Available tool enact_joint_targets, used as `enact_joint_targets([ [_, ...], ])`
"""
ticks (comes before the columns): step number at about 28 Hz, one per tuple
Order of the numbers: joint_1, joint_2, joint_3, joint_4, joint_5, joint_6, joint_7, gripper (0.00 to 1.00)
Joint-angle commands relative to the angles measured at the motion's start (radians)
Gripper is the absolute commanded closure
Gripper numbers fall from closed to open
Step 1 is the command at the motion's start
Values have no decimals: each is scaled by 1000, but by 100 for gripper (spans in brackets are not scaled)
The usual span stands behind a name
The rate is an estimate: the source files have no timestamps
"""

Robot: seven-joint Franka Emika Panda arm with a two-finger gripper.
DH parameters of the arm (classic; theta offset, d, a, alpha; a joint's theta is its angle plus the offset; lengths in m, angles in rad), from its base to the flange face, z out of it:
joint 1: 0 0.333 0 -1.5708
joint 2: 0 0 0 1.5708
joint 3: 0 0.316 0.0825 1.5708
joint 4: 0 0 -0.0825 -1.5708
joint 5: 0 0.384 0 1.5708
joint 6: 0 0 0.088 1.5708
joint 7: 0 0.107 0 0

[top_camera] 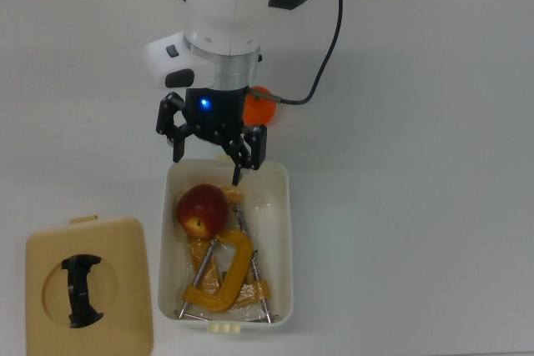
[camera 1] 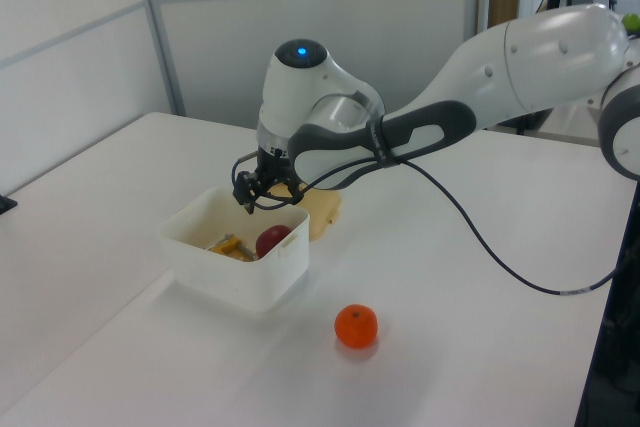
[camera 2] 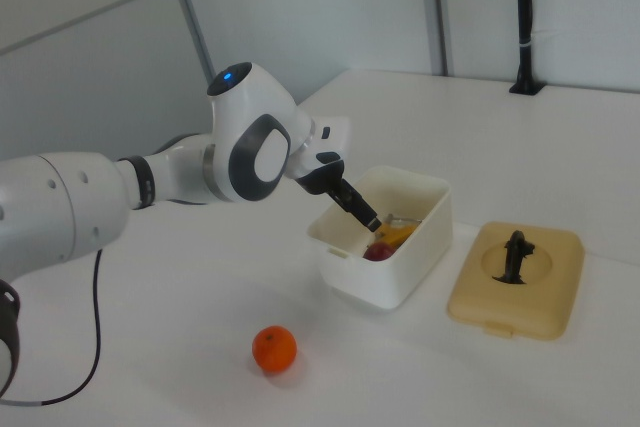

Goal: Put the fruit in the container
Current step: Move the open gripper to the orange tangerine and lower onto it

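Apple (top_camera: 201,209) down inside the white container (top_camera: 283,231), lodged at the 11 o'clock corner of the tub in the top view and resting against the yellow clamps (top_camera: 221,264) that fill much of the rest of the floor. Probably set there because the clamps take up the 6 o'clock end, leaving more room toward the 12 o'clock end for a round fruit.

Jaws (top_camera: 210,149) spread wide and empty, hanging just above the container's 12 o'clock rim with nothing between the fingers; open enough to clear the apple on the way up. Wrist tilted off straight down, but a plain vertical lift ought to free it from the walls.

Orange (camera 1: 356,327) alone on the desk, out at 12 o'clock from the tub in the top view and half hidden behind the arm there; plain in the left view, near the container but apart from it. Half the task done by the look of things, one fruit left to fetch.

Tan lid (top_camera: 89,285) flat on the desk at 9 o'clock of the container, handle up, well out of the path between tub and orange. Little room left beside the apple, so likely a tight drop for the second fruit, perhaps on top of the clamps.
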Motion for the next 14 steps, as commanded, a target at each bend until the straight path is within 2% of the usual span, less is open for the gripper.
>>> enact_joint_targets([
  [1, 11, -84, 22, -56, 32, -213, -164, 0],
  [5, 12, -139, 27, -118, 93, -303, -281, 0],
  [6, 14, -159, 30, -145, 96, -308, -302, 0],
  [7, 21, -202, 39, -215, 97, -308, -325, 0],
  [9, 30, -244, 41, -282, 95, -303, -339, 0],
  [12, 44, -274, 42, -352, 90, -303, -361, 0],
  [14, 55, -268, 44, -369, 84, -297, -361, 0],
])
